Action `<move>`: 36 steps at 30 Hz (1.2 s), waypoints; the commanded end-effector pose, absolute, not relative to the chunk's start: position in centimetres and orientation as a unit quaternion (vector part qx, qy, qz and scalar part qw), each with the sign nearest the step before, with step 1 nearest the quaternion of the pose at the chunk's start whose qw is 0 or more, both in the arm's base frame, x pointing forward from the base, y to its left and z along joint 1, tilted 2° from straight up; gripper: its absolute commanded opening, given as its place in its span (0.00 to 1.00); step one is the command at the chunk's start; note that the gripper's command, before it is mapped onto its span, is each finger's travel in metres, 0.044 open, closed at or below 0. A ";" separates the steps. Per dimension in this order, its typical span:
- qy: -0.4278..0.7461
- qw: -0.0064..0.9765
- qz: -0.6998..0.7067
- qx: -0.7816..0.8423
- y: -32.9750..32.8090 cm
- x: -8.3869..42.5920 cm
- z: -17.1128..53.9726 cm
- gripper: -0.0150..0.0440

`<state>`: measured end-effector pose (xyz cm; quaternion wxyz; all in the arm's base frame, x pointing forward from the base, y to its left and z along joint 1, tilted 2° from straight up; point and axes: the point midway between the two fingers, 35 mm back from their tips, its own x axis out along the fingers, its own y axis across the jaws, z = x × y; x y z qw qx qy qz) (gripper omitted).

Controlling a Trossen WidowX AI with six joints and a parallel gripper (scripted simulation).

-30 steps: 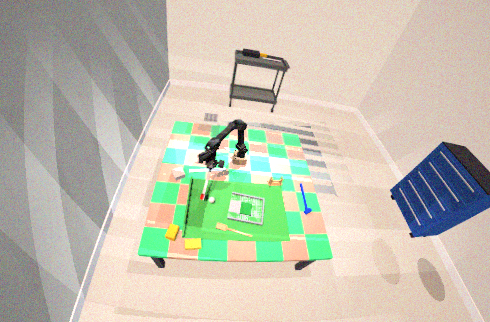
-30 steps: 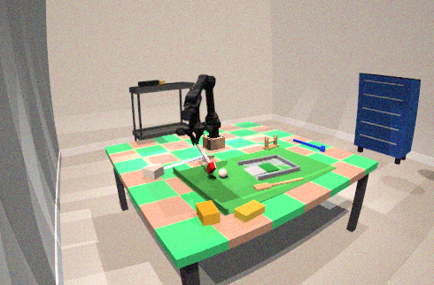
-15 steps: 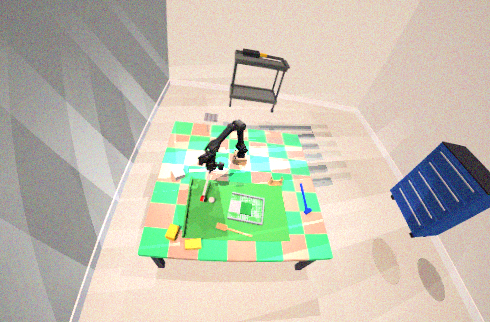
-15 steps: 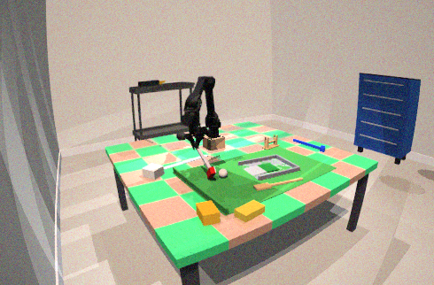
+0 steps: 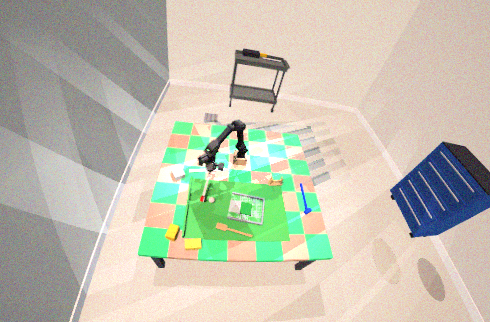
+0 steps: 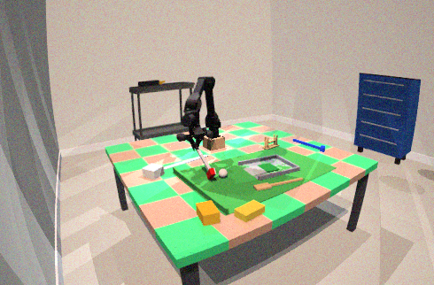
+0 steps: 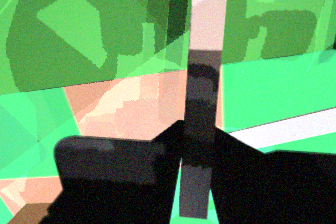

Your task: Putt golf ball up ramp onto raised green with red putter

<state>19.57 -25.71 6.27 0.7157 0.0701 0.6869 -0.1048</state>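
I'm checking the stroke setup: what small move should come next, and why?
Probably a short push of the putter's red head toward the raised green. The gripper is shut on the shaft, and the head sits just beside the golf ball, on the side away from the green.

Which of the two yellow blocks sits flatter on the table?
The lemon-yellow block, the one closer to the wooden spatula, is the low, flat one. The orange-yellow block beside it stands taller and chunkier. Both sit at the front edge of the green mat.

The black arm [image 6: 201, 101] bends up from the back of the table, then reaches down and forward. Its gripper [image 6: 196, 142] points down, squeezed tight on the red putter [image 6: 205, 164].
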 end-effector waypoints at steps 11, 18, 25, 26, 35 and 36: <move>0.686 0.717 -0.108 0.068 -28.6 18.9 6.2 0.25; 0.687 0.716 -0.105 0.070 -28.3 18.8 6.0 0.25; 0.686 0.716 -0.104 0.071 -24.1 20.7 6.0 0.25; 0.686 0.717 -0.104 0.071 -22.9 21.1 6.0 0.25; 0.685 0.718 -0.103 0.073 -15.1 22.2 5.5 0.25; 0.685 0.718 -0.103 0.073 -15.1 22.2 5.5 0.25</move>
